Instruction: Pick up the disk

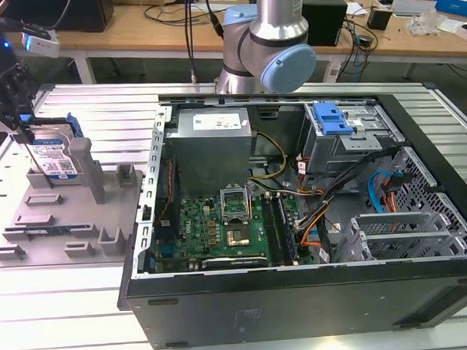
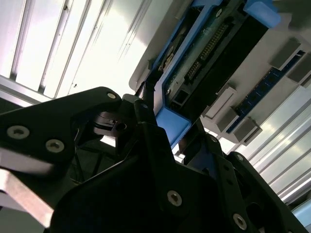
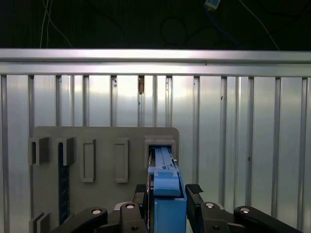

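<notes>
Disk (image 1: 55, 157): stands on edge in a slot at the far corner of the grey fixture tray (image 1: 66, 227), on the exterior view's left. Clamped at its blue top rail by the gripper (image 3: 167, 190), fingers pressed against both sides.

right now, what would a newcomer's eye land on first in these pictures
The open black metal computer case sits in the middle of the exterior view, with a green motherboard inside. At that view's left, the black end effector is closed on a flat silver hard drive with blue plastic side rails, standing on edge in a grey plastic slotted tray.
</notes>
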Tool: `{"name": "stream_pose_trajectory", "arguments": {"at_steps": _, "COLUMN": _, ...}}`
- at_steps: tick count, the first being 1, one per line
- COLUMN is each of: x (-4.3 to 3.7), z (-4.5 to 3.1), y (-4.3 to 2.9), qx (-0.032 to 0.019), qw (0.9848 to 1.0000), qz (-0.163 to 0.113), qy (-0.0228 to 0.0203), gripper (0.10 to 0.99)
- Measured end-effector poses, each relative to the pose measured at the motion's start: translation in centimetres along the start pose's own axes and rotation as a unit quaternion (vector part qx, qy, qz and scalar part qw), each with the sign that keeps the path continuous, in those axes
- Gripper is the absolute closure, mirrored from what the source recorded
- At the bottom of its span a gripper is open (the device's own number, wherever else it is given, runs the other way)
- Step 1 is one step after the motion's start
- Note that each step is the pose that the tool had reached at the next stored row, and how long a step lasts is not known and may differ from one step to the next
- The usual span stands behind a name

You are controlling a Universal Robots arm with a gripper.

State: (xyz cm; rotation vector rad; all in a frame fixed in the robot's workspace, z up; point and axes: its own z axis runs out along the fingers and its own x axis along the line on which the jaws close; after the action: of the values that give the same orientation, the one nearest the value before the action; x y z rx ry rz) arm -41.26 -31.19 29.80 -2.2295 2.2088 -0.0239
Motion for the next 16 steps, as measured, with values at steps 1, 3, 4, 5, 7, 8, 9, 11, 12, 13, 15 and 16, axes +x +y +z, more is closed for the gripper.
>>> {"name": "stream_pose_trajectory", "arguments": {"at_steps": 1, "x": 0.00, "z": 0.00, "y": 0.00, "qx": 0.0000, "qw": 1.0000, "qz": 0.000, "qy": 0.0000, "gripper": 0.647}}
{"name": "stream_pose_trajectory", "arguments": {"at_steps": 3, "x": 0.00, "z": 0.01, "y": 0.00, "qx": -0.0001, "qw": 1.0000, "qz": 0.000, "qy": 0.0000, "gripper": 0.647}}
{"name": "stream_pose_trajectory", "arguments": {"at_steps": 4, "x": 0.00, "z": 0.02, "y": 0.00, "qx": 0.0000, "qw": 1.0000, "qz": 0.000, "qy": 0.0000, "gripper": 0.718}}
{"name": "stream_pose_trajectory", "arguments": {"at_steps": 5, "x": 0.00, "z": 0.03, "y": 0.00, "qx": 0.0000, "qw": 1.0000, "qz": 0.000, "qy": 0.0000, "gripper": 0.718}}
{"name": "stream_pose_trajectory", "arguments": {"at_steps": 7, "x": 0.00, "z": 0.03, "y": 0.00, "qx": 0.0000, "qw": 1.0000, "qz": 0.000, "qy": 0.0000, "gripper": 0.718}}
{"name": "stream_pose_trajectory", "arguments": {"at_steps": 8, "x": 0.00, "z": 0.03, "y": 0.00, "qx": 0.0000, "qw": 1.0000, "qz": 0.000, "qy": 0.0000, "gripper": 0.718}}
{"name": "stream_pose_trajectory", "arguments": {"at_steps": 9, "x": 0.00, "z": 0.04, "y": 0.00, "qx": 0.0000, "qw": 1.0000, "qz": 0.000, "qy": 0.0000, "gripper": 0.718}}
{"name": "stream_pose_trajectory", "arguments": {"at_steps": 11, "x": 0.07, "z": 0.05, "y": 0.00, "qx": 0.0001, "qw": 1.0000, "qz": 0.000, "qy": -0.0001, "gripper": 0.718}}
{"name": "stream_pose_trajectory", "arguments": {"at_steps": 12, "x": 0.12, "z": 0.04, "y": 0.00, "qx": 0.0000, "qw": 1.0000, "qz": 0.000, "qy": -0.0001, "gripper": 0.718}}
{"name": "stream_pose_trajectory", "arguments": {"at_steps": 13, "x": 0.13, "z": 0.05, "y": 0.00, "qx": 0.0000, "qw": 1.0000, "qz": 0.000, "qy": -0.0003, "gripper": 0.718}}
{"name": "stream_pose_trajectory", "arguments": {"at_steps": 15, "x": 0.16, "z": -0.01, "y": 0.01, "qx": 0.0002, "qw": 1.0000, "qz": 0.000, "qy": -0.0024, "gripper": 0.718}}
{"name": "stream_pose_trajectory", "arguments": {"at_steps": 16, "x": 0.16, "z": -0.10, "y": 0.00, "qx": 0.0001, "qw": 1.0000, "qz": 0.000, "qy": -0.0037, "gripper": 0.718}}
